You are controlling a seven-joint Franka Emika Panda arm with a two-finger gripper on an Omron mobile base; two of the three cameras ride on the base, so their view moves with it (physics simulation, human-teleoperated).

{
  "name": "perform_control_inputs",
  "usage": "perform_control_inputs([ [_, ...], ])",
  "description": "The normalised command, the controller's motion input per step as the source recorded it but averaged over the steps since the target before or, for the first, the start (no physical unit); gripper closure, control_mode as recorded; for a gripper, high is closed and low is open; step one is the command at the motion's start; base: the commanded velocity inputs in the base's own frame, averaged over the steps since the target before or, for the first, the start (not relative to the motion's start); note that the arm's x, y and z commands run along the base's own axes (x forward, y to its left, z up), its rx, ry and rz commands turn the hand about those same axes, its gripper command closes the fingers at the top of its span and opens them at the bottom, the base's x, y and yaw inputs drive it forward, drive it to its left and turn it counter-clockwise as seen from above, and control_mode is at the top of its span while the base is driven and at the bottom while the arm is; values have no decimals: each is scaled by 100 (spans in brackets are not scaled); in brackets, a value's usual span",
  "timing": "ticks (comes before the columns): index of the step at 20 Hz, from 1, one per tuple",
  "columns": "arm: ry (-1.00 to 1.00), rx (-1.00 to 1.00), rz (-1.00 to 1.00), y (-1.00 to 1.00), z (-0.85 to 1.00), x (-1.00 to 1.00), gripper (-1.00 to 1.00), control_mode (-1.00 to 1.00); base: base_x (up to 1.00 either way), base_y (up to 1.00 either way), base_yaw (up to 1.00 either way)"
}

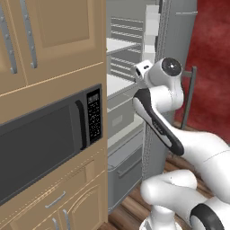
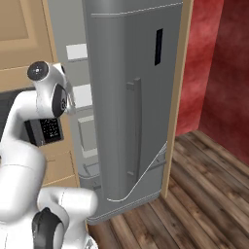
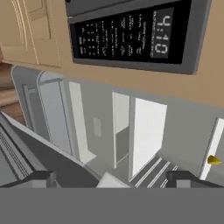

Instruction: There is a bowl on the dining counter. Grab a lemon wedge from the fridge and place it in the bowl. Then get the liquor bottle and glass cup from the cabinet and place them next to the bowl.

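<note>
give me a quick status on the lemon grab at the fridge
Pincer open, empty, aimed into the open fridge. Lemon wedge at right edge of hand view, not yet reached. Fridge door swung open beside the arm.

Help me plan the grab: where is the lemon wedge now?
In the hand view the lemon wedge sits at the far right edge inside the open fridge, beside a white panel, below the microwave.

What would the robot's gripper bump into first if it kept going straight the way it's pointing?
Probably the fridge's white inside: the gripper points into the open fridge, toward its pale back wall and wire shelf. The yellow lemon wedge sits off to one side. Depth is hard to judge.
</note>
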Motion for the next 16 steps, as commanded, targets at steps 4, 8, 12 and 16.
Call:
perform_control_inputs([
  [4, -12, 0, -1, -43, -5, 0, -100, -100, 0, 0, 0],
  [8, -18, 0, -2, -54, -6, -12, -100, -100, 0, 0, 0],
  [12, -21, 0, -2, -62, -1, -30, -100, -100, 0, 0, 0],
  [16, -15, 0, -3, -72, 0, -22, -100, -100, 0, 0, 0],
])
